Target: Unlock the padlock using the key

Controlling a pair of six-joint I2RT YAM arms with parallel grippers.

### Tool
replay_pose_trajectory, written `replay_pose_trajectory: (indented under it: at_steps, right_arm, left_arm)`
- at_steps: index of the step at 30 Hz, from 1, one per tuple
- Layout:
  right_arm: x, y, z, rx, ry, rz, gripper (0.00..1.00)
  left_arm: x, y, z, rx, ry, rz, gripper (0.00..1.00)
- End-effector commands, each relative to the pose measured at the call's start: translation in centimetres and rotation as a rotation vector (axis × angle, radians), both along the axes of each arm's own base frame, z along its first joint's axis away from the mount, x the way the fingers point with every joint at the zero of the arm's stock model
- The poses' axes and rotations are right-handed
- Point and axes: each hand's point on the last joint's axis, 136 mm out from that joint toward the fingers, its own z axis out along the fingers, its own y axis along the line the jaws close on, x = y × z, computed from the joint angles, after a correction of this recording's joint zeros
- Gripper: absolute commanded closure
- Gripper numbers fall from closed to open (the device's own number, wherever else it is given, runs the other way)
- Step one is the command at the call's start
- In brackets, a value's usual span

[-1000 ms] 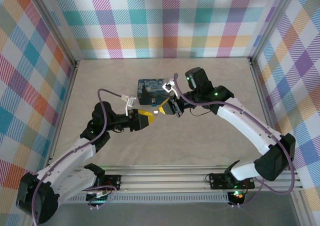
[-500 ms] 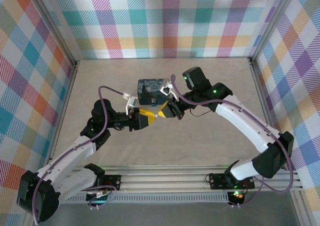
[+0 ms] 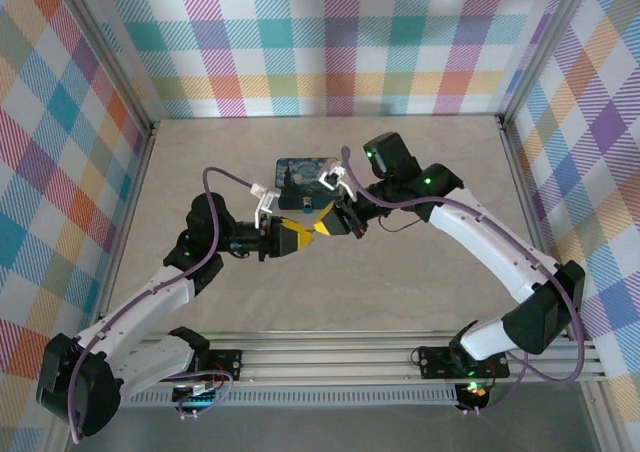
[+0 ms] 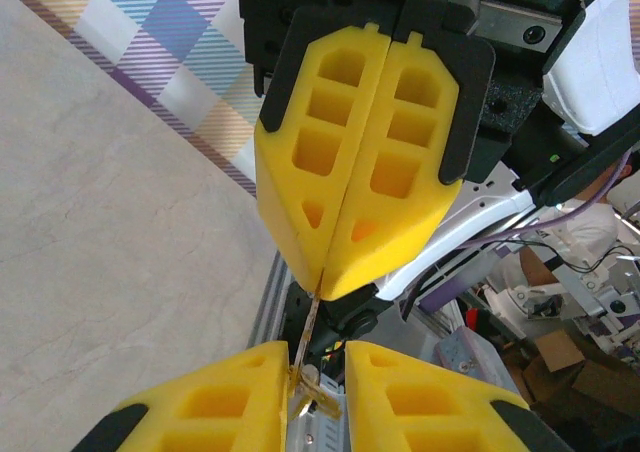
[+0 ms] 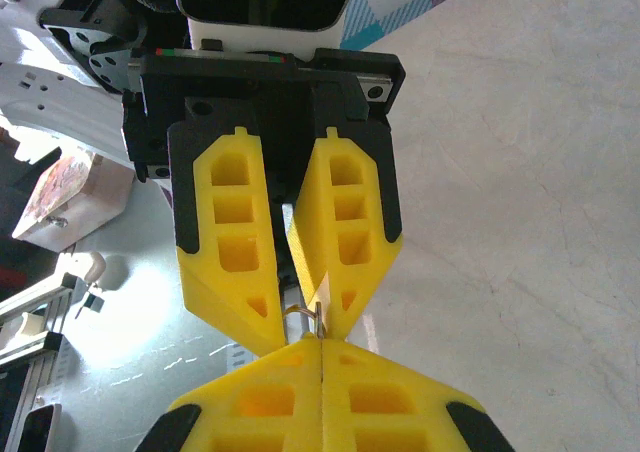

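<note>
Your left arm (image 3: 140, 310) and right arm (image 3: 490, 234) wear white shells, black joints and purple cables (image 3: 220, 170); yellow cut-out pads (image 4: 290, 212) tip the left claw (image 3: 304, 232) and right claw (image 3: 323, 226).

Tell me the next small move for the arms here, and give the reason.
Probably close the left pincer on the end of the thin key between its tips, then let the right pincer open, to hand the key over. The pincers meet tip to tip above the table and the key's end reaches between the left pincer's tips, so the left pincer can take it.
</note>
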Motion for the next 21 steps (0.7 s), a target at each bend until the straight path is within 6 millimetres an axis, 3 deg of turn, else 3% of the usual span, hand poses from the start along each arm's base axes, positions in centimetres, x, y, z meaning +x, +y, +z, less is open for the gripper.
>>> replay_pose_trajectory:
  at_steps: [1, 7, 10, 12, 15, 21]
  right_arm:
    - [-0.6, 0.5, 0.8, 0.028, 0.005, 0.045, 1.0]
    - [-0.4, 0.4, 0.5, 0.019, -0.005, 0.038, 1.0]
    - [-0.3, 0.3, 0.5, 0.011, -0.018, 0.031, 1.0]
    - [-0.3, 0.3, 0.5, 0.007, -0.024, 0.03, 1.0]
    - [-0.3, 0.2, 0.4, -0.001, -0.021, 0.031, 1.0]
    - [-0.3, 0.1, 0.4, -0.007, -0.031, 0.026, 1.0]
  left_arm:
    - [0.0, 0.0, 1.5, -0.02, -0.06, -0.02, 0.79]
    - [0.3, -0.1, 1.2, -0.012, -0.048, -0.016, 0.79]
    - [0.6, 0.1, 0.8, 0.0, -0.04, 0.01, 0.57]
    - [0.6, 0.1, 0.8, -0.001, -0.043, 0.02, 0.51]
    - [0.8, 0.1, 0.8, -0.001, -0.039, 0.021, 0.51]
    - [1.0, -0.1, 0.6, 0.004, -0.024, 0.014, 0.67]
